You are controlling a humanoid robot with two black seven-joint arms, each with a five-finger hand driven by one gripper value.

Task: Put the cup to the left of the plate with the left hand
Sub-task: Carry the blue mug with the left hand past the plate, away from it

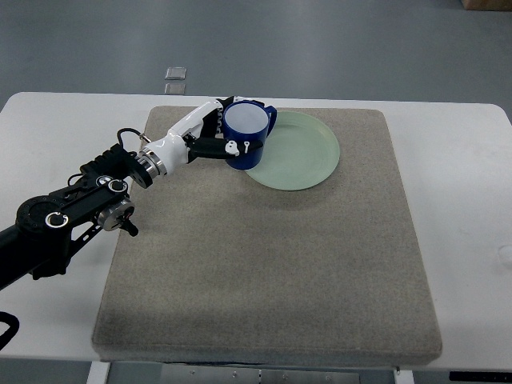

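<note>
A dark blue cup (247, 133) with a pale inside stands upright over the left rim of the pale green plate (300, 152). Its handle points to the upper right. My left hand (222, 128) comes in from the left and its white and black fingers wrap around the cup's left side, shut on it. Whether the cup rests on the plate or hangs just above it, I cannot tell. The right arm does not show.
The plate lies on a grey felt mat (264, 264) that covers most of the white table (464, 184). Two small grey squares (175, 80) lie on the floor beyond the table's far edge.
</note>
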